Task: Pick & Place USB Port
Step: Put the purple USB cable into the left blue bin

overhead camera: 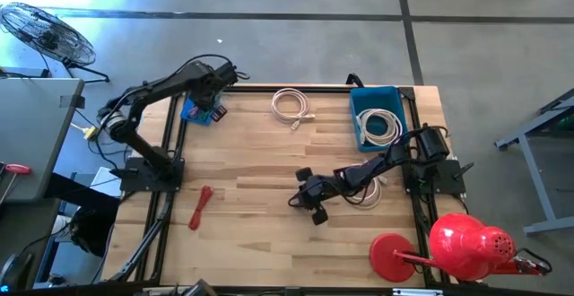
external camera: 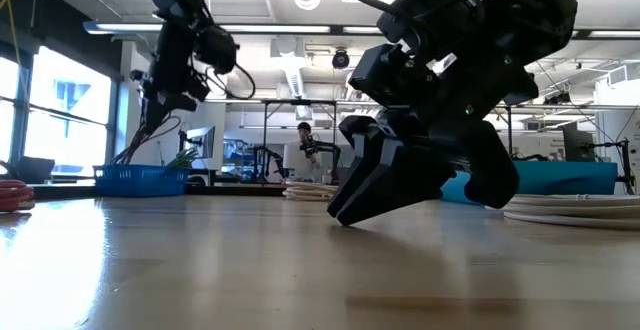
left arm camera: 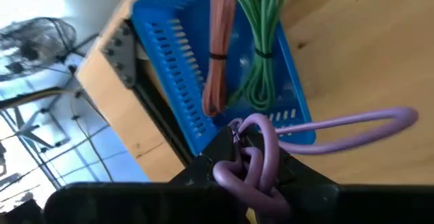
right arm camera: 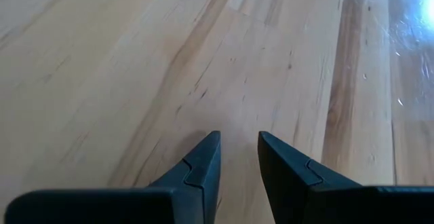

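A coiled purple cable (left arm camera: pixel 339 125) is in my left gripper (left arm camera: pixel 247 159), which hovers over the blue basket (overhead camera: pixel 195 112) at the table's far left corner. The basket (left arm camera: pixel 176 61) holds an orange bundle (left arm camera: pixel 218 54) and a green bundle (left arm camera: pixel 261 47) of cable. My left gripper (overhead camera: pixel 215 109) is shut on the purple cable. My right gripper (overhead camera: pixel 300 197) is at the table's middle, low over bare wood, open with a narrow gap (right arm camera: pixel 237 142) and nothing between its fingers. A red cable (overhead camera: pixel 199 206) lies on the near left part of the table. My left gripper pinches the purple cable at its bunched, knotted part (left arm camera: pixel 252 166) between the two fingers. A long loop (left arm camera: pixel 380 119) sticks out sideways past the fingers, over the basket's edge and the wood. The cable is lifted clear of the table.
A white coil (overhead camera: pixel 291 105) lies at the far middle of the table. A blue bin (overhead camera: pixel 357 126) at the far right holds another white coil, and a third white coil (overhead camera: pixel 372 195) lies under my right arm. A red desk lamp (overhead camera: pixel 457 247) stands at the near right corner.
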Controlling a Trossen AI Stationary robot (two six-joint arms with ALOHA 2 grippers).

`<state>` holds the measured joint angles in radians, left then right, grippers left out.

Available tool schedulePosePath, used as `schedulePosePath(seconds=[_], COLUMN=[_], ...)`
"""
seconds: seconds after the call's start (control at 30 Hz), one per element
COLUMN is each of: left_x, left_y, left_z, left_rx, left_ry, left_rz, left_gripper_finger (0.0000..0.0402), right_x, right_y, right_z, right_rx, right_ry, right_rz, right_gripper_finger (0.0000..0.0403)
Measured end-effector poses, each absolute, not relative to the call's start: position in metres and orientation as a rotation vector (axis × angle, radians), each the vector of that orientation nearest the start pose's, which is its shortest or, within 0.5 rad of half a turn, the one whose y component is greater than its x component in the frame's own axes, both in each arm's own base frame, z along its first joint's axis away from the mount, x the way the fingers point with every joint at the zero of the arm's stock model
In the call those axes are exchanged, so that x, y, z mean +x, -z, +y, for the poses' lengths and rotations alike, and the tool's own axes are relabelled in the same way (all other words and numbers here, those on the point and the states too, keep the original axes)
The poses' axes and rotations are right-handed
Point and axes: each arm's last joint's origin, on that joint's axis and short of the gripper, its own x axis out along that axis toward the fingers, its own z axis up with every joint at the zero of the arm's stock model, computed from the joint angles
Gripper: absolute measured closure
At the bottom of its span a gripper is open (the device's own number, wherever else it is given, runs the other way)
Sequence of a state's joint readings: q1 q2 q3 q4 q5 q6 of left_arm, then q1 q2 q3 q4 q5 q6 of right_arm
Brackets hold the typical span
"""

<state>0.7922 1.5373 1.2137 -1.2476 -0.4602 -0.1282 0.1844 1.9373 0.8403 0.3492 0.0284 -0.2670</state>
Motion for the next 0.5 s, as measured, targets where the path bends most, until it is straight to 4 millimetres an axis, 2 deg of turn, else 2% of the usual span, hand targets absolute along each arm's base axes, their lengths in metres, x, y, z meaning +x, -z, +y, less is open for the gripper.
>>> schedulePosePath(seconds=[0.17,0.5], left_x=[0.179,0.18], left_y=[-0.237,-0.235], left_z=[0.205,0.208], left_rx=[-0.359,-0.265], left_ry=[-1.057,-1.014], left_rz=[1.651,1.695], left_gripper_finger=[0.0378,0.034], right_x=[0.342,0.342], right_y=[-0.091,-0.091], right_z=[0.063,0.063], right_rx=[-0.328,-0.319], right_ry=[-0.242,-0.239], right_rz=[0.707,0.71], right_gripper_finger=[0.0311,0.0311])
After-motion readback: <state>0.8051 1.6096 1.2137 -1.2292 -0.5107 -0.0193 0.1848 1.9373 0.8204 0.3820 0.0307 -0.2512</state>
